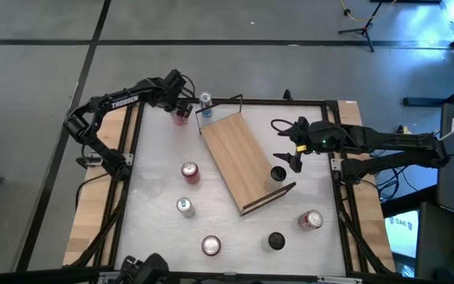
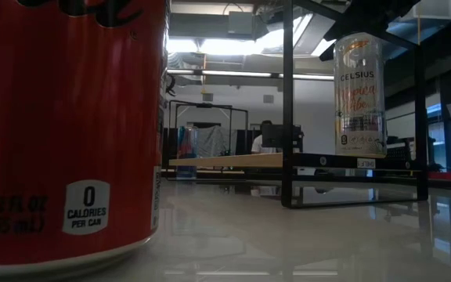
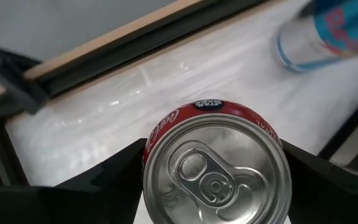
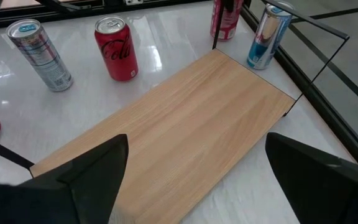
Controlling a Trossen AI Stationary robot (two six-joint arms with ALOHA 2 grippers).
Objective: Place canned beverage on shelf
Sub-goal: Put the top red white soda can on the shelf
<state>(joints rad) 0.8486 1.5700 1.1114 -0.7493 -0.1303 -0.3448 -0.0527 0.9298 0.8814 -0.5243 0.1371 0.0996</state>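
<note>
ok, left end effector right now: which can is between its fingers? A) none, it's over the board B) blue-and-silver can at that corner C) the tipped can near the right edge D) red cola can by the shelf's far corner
D: in the left wrist view the left end effector has its fingers on either side of the red cola can, while the blue-and-silver can stands apart beyond it.
</note>
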